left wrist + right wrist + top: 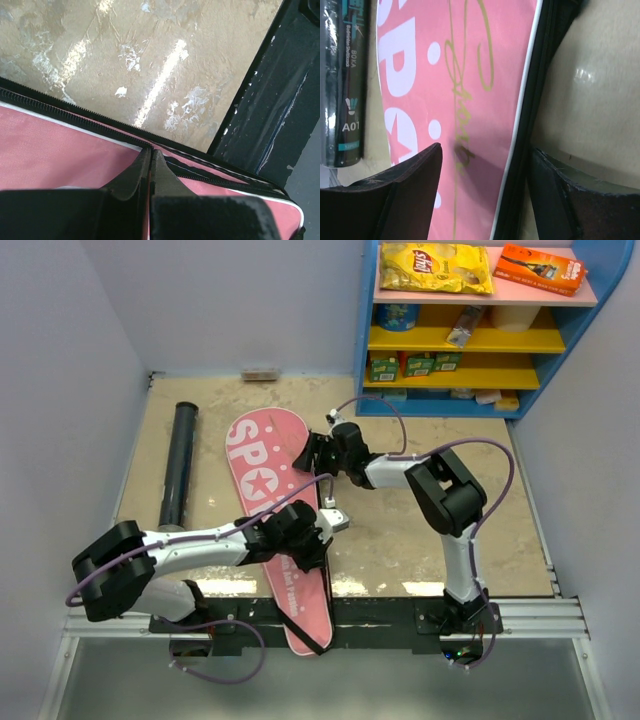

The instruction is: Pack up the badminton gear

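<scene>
Pink fabric bag [262,475], lettered SPORT: lying flat at the centre of the table [420,530], head pointing to 11 o'clock.
Black tube [178,465]: lying near the bag at its 9 o'clock, not yet packed.
Left gripper [151,152]: fingers pressing together on the zip [75,114] at the bag's narrow end, likely holding the unzipped edge in place. The slider is hidden.
Right gripper [486,149]: open astride the head's 3 o'clock edge, gripping nothing yet, closing to grip the bag's edge.

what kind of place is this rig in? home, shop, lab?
Likely a staged lab cell: plain white walls box in a beige table, a blue-and-yellow shelf holds snack packs, an aluminium rail runs along the near edge.
</scene>
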